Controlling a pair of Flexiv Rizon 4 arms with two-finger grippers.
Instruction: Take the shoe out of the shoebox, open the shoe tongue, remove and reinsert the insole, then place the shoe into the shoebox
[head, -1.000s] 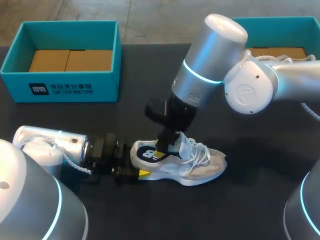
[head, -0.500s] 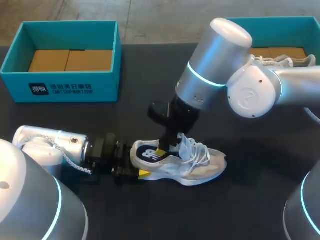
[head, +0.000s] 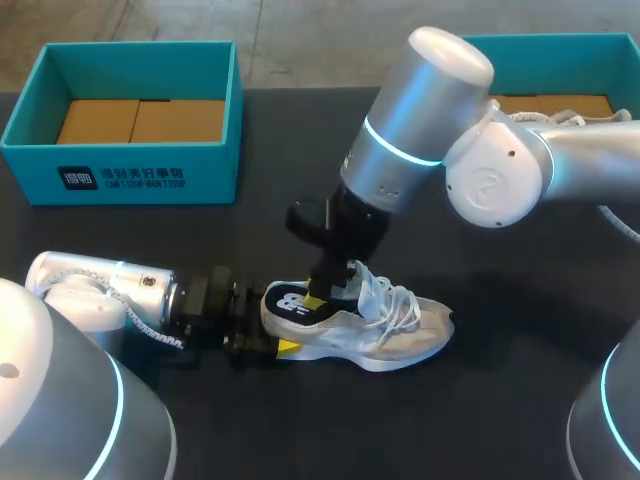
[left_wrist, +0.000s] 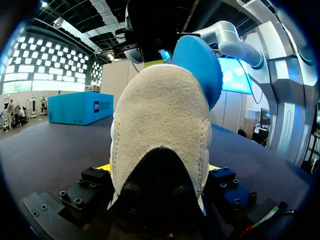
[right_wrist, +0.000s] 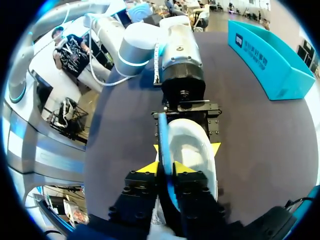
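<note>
Shoe (head: 385, 335) rests on the tabletop (head: 500, 420), its heel clamped in the left pincer (head: 268, 346). The right pincer (head: 321, 291) pinches its blue insole (left_wrist: 200, 70). A teal box (head: 140, 180) stands well behind.

A robotics lab is suggested: a black bench (head: 290, 150) is flanked by a silver left arm (head: 100, 290) and right arm (head: 420, 130), and a teal shoebox (head: 140, 165) and second shoebox (head: 560, 45) are set at its far corners.
</note>
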